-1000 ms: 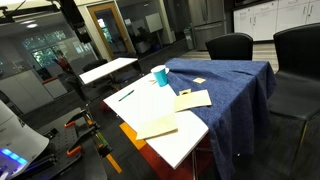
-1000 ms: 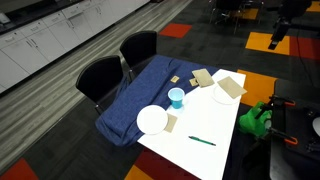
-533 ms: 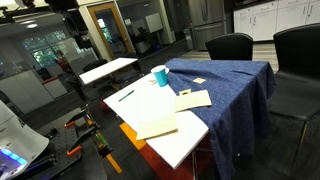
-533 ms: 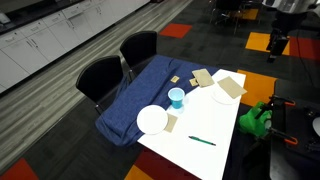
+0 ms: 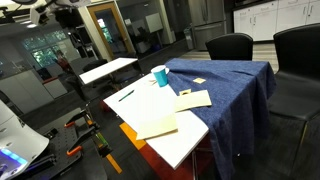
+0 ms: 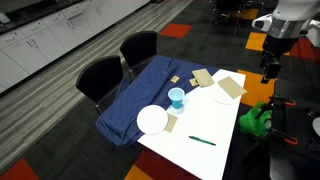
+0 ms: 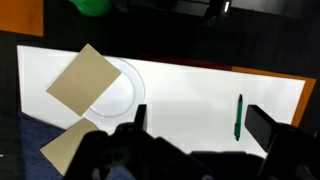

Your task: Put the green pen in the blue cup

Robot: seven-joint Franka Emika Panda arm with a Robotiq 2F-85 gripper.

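- Exterior view, low, little above table (image 5: 190, 140) top: stands off white end, faces along it toward chairs (image 5: 230, 46); mid distance.
- Exterior view, high: looks steeply down on table (image 6: 215, 130), chairs (image 6: 100, 78) on far side; farther off; arm (image 6: 280, 25) at upper right edge.
- Both exterior views share whole table, cloth (image 5: 225, 85) (image 6: 140, 105), cup (image 5: 160, 75) (image 6: 177, 97), pen (image 5: 126, 96) (image 6: 202, 141).
- Wrist view: close, straight down on white table (image 7: 200, 90); end effector (image 7: 200, 125) dark along bottom edge.
- Wrist view shares pen (image 7: 239, 116) and white table with both exterior views.
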